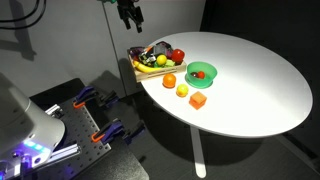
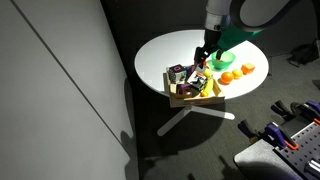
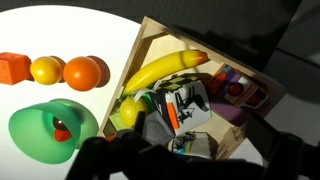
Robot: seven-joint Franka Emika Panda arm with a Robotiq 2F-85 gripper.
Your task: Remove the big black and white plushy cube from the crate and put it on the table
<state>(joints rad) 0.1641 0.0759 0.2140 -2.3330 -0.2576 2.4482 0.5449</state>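
Note:
The crate [image 3: 150, 35] with yellowish sides stands at the edge of the round white table [image 1: 250, 80] and holds several items. The black and white plushy cube [image 3: 185, 105] lies in the middle of the crate next to a banana [image 3: 165, 70]. In an exterior view the cube [image 2: 178, 73] sits in the crate's [image 2: 190, 98] middle. My gripper [image 3: 190, 160] is open and empty; its dark fingers spread wide just above the crate, over the cube. In both exterior views the gripper [image 1: 130, 17] [image 2: 204, 56] hovers above the crate [image 1: 140, 67] without touching it.
A green bowl [image 1: 201, 71] [image 3: 40, 130] stands beside the crate. A row of round fruits [image 1: 176, 86] [image 3: 82, 72] and an orange block [image 1: 198, 100] [image 3: 14, 67] lie nearby on the table. A bench with clamps [image 1: 90, 115] stands below the table edge.

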